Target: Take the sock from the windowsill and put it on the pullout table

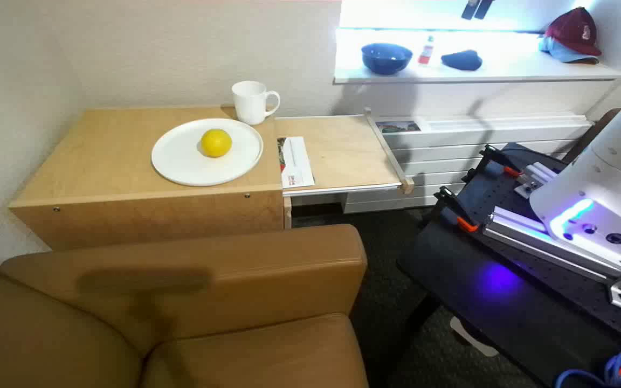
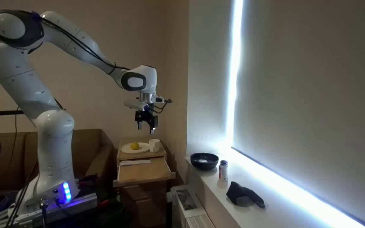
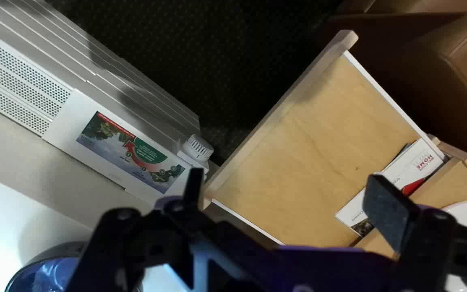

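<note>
The dark sock (image 1: pixel 461 60) lies limp and bent on the bright white windowsill (image 1: pixel 515 63). It also shows in an exterior view (image 2: pixel 244 193), near the sill's front edge (image 2: pixel 220 198). It is out of the wrist view. The pullout table (image 1: pixel 351 153) is a light-wood board extended from the cabinet; it also shows in the wrist view (image 3: pixel 310 158). My gripper (image 2: pixel 145 128) is high in the air, pointing down, well apart from the sock. In the wrist view my gripper (image 3: pixel 289 198) is open with nothing between its fingers, and the pullout table shows beyond them.
On the sill are a dark blue bowl (image 1: pixel 387 59), a small bottle (image 1: pixel 426 52) and caps (image 1: pixel 573 35). A leaflet (image 1: pixel 296 161) lies on the pullout table. The cabinet top holds a plate (image 1: pixel 170 153), a yellow fruit (image 1: pixel 216 143) and a mug (image 1: pixel 249 102). A radiator (image 2: pixel 187 202) stands below the sill.
</note>
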